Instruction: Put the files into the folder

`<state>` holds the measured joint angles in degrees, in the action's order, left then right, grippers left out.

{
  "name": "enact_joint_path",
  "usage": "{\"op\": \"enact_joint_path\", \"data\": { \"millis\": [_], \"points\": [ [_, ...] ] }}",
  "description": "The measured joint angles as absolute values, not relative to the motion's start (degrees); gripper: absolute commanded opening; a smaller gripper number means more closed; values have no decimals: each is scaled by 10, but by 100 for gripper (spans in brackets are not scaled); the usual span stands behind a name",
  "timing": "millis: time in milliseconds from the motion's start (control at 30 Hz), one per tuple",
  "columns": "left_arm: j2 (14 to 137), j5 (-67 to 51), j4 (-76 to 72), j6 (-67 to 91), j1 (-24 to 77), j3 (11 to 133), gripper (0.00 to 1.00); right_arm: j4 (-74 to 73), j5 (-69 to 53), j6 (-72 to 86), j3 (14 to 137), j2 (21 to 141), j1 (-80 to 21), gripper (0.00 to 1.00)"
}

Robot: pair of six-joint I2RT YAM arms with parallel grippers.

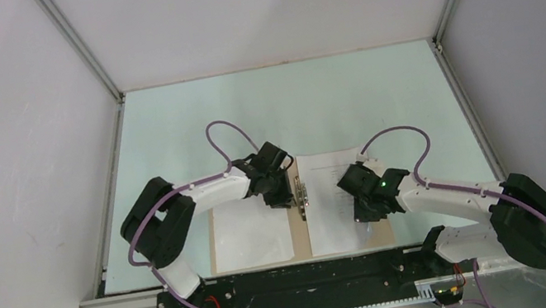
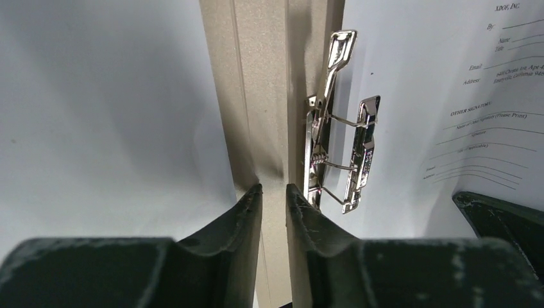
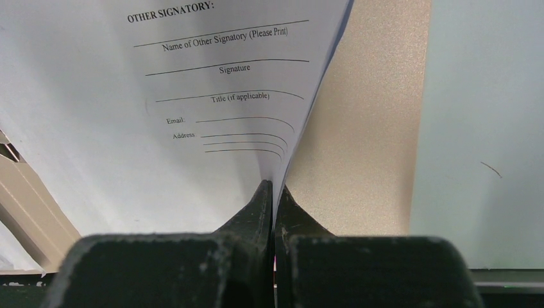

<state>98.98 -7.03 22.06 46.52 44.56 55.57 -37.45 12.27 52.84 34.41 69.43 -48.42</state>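
Observation:
The tan folder (image 1: 301, 243) lies open on the table. A blank white file (image 1: 250, 237) rests on its left half, and a printed file (image 1: 329, 186) on its right half. My left gripper (image 2: 274, 189) hovers over the spine (image 2: 260, 83) beside the metal clip (image 2: 340, 147), whose lever is raised. Its jaws stand a little apart with nothing between them. My right gripper (image 3: 274, 186) is shut on the near right edge of the printed file (image 3: 192, 96), lifting it in a curl off the folder (image 3: 365, 128).
The pale green tabletop (image 1: 377, 95) stretches behind and beside the folder, with white walls on three sides. A black rail (image 1: 315, 277) with both arm bases runs along the near edge. One right gripper finger (image 2: 507, 218) shows in the left wrist view.

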Motion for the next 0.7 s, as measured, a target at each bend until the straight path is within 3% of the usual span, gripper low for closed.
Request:
{"op": "enact_joint_path", "data": {
  "millis": [333, 700],
  "points": [
    [976, -62, 229, 453, 449, 552, 39, -371, 124, 525, 344, 707, -484, 0],
    [945, -48, 254, 443, 455, 548, 41, -369, 124, 525, 344, 711, -484, 0]
  ]
}}
